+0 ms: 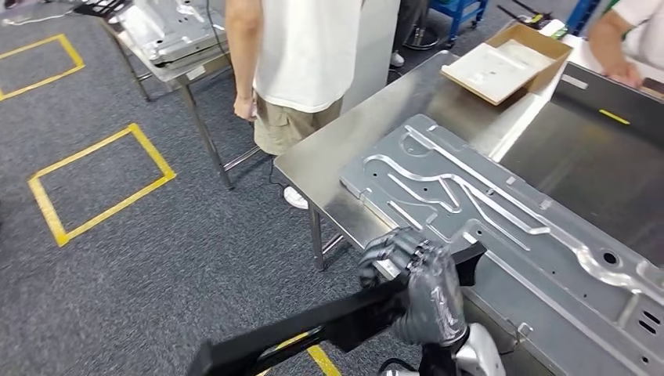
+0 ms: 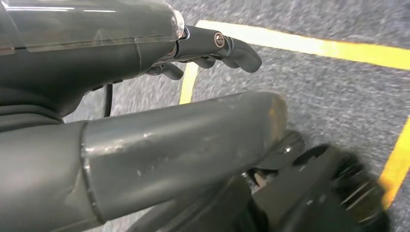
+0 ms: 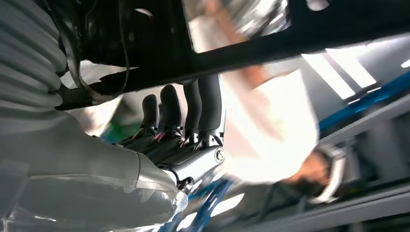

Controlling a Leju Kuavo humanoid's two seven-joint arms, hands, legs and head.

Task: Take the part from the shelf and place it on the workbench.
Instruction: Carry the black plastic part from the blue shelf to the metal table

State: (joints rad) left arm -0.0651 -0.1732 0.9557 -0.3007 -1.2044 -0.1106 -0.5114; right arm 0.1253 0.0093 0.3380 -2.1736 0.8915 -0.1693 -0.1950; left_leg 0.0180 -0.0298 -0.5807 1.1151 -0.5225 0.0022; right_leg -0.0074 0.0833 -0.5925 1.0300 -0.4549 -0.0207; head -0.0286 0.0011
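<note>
you're in the carry step: the flat black angular part [image 1: 329, 325], low centre of the head view, is gripped by your right hand [image 1: 419, 286] at the brushed steel workbench [image 1: 329, 160] edge beside a ribbed grey panel [image 1: 501, 211], so next lower it flat; left hand [image 2: 212, 46] curls, empty.

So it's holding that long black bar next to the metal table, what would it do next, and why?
Probably carry the black part a little further forward over the workbench and lower it there. The right hand grips the part near one end, just at the bench's near edge, while most of the bar hangs out over the carpet. A large stamped metal panel covers much of the bench.
</note>
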